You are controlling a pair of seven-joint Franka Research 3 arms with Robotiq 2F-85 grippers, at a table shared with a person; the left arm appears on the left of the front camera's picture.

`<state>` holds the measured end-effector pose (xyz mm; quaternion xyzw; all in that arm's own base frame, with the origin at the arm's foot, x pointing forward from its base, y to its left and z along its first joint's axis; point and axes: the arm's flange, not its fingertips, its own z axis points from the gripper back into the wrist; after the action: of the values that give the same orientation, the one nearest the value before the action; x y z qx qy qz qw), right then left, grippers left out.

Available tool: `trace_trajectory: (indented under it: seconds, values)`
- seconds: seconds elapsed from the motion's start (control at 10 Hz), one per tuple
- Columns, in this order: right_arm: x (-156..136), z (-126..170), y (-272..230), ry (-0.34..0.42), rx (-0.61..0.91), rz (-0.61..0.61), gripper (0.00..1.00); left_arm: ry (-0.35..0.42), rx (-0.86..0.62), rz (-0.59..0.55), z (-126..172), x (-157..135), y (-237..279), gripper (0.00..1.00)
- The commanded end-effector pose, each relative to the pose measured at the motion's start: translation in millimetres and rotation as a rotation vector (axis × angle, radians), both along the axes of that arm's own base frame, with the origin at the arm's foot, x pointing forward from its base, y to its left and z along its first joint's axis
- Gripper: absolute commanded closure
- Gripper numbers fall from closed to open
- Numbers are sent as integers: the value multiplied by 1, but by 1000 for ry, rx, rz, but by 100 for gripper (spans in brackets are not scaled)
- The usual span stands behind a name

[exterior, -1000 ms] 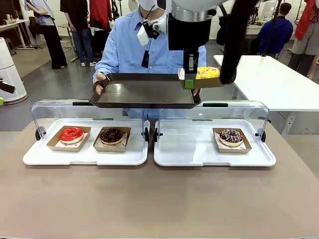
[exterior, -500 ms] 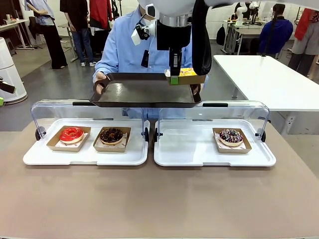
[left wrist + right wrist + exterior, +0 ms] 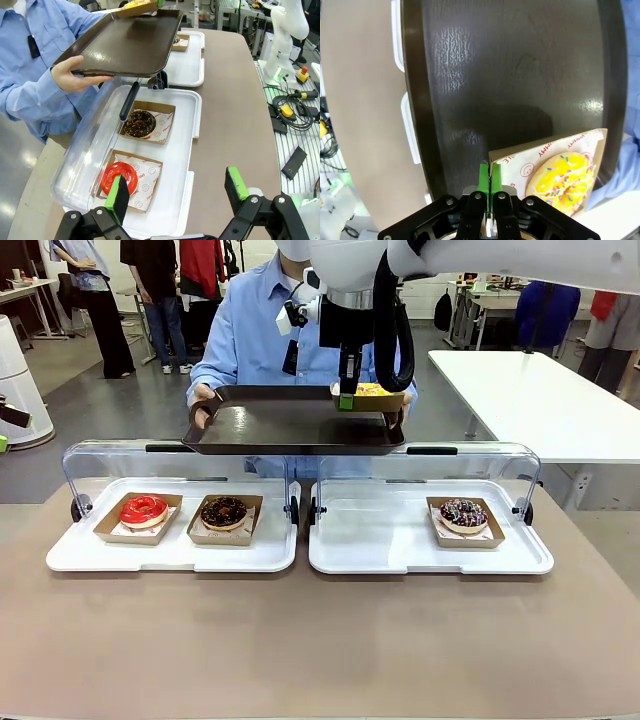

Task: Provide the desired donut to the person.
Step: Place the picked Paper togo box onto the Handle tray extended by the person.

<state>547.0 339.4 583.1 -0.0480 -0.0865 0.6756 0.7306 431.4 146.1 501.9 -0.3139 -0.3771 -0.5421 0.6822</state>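
I'm watching the right gripper (image 3: 489, 176) pinching the edge of the paper tray (image 3: 512, 159), with the yellow sprinkled donut (image 3: 562, 181) lying in it just beside the gripper, over the brown serving tray (image 3: 520, 75) the person (image 3: 250, 335) is holding out. The left gripper (image 3: 177, 192) is gaping wide above the bench (image 3: 235, 100).

Your right gripper (image 3: 346, 400) reaches far across the table, pointing down, fingers pinched on the donut box (image 3: 560, 142) edge; your left gripper (image 3: 177, 192) hovers, fingers spread wide.
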Motion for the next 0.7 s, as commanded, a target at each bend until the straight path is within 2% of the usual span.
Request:
trace_trajectory:
  seconds: [0.0,0.5,0.6]
  values:
    - [7,-2,3,37,46,25,98,-2,9,7,1,0,0,0]
    - [13,-20,-3,108,33,6,98,-2,9,7,1,0,0,0]
    - [15,-22,-4,125,23,0,59,-2,9,7,1,0,0,0]
